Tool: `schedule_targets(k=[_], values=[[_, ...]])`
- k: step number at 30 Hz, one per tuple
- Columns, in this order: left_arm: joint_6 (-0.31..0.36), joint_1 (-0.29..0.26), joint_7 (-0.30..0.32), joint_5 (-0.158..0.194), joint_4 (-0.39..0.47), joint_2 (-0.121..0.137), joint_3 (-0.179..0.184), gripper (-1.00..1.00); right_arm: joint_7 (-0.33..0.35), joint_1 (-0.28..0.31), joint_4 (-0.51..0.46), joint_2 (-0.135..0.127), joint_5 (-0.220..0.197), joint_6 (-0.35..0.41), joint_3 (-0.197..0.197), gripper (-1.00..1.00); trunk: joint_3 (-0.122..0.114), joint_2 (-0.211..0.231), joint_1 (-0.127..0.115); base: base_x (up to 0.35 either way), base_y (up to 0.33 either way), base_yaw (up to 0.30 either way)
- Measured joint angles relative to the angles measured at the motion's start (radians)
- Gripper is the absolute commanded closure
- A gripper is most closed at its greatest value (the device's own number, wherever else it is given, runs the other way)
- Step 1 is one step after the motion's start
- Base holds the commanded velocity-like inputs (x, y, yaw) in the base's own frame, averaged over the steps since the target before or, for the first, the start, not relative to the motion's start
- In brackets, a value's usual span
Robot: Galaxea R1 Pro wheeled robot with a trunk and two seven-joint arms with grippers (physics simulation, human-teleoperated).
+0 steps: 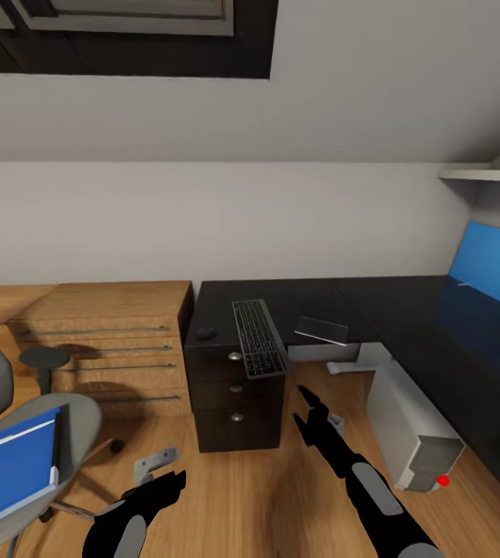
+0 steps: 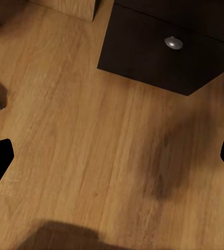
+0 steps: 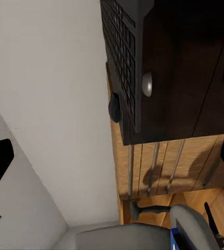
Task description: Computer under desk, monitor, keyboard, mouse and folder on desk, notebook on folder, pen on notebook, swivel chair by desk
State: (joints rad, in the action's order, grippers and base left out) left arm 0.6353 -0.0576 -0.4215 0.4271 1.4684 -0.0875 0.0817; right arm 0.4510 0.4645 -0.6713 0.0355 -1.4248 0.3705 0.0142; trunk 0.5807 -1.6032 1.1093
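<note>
Dark grey keyboard (image 1: 260,338) lies at frame centre on black three-drawer cabinet (image 1: 236,391), front end overhanging the edge; mouse (image 1: 206,332) just left of it. Right gripper (image 1: 312,417) below keyboard, near, jaws parted, empty. Likely step: grasp keyboard. Advice: approach overhanging end, grip across thin frame, lift level, clear mouse. Left gripper (image 1: 164,490) lower left, spread, empty. Blue folder (image 1: 13,469) rests on swivel chair (image 1: 71,422); desk (image 1: 436,333) at right.

The floor (image 1: 234,496) is light wood plank with visible grain, softly sheened. The tabletop (image 1: 405,310) looks matt black, as does the three-drawer cabinet (image 1: 238,403) with its shiny metal knobs. The drawer chest (image 1: 102,341) is pale grained wood. The swivel chair (image 1: 79,422) seat looks like grey cloth padding, and the folder (image 1: 13,469) is smooth blue.
</note>
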Motion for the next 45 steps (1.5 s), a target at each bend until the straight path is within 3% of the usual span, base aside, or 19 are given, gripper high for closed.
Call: schedule_targets(k=[11,15,17,22,45], values=[[0.0,0.0,0.0,0.001,0.0,0.0,0.002,-1.0,-0.062,0.0,-0.038,0.003,0.003,-0.014,0.004,-1.0,0.034,-0.077,0.042,0.0,0.0,0.0],[-0.001,0.0,0.0,0.001,0.0,0.0,0.002,-1.0,-0.075,0.0,-0.044,0.004,0.016,-0.017,0.006,-1.0,0.035,-0.077,0.042,0.0,0.0,0.0],[0.001,0.0,0.0,0.001,0.0,0.0,0.002,-1.0,-0.081,0.0,-0.047,0.005,0.056,-0.017,0.007,-1.0,0.035,-0.077,0.042,0.0,0.0,0.0],[0.004,0.0,0.001,0.002,-0.001,0.012,0.002,-1.0,-0.101,-0.001,-0.054,0.012,0.102,-0.018,0.007,-1.0,0.035,-0.077,0.042,0.08,0.0,0.0],[0.004,0.0,0.003,0.003,-0.001,0.016,0.002,-1.0,-0.108,0.0,-0.047,0.014,0.105,-0.021,0.004,-1.0,0.035,-0.077,0.042,0.144,0.06,0.0]])
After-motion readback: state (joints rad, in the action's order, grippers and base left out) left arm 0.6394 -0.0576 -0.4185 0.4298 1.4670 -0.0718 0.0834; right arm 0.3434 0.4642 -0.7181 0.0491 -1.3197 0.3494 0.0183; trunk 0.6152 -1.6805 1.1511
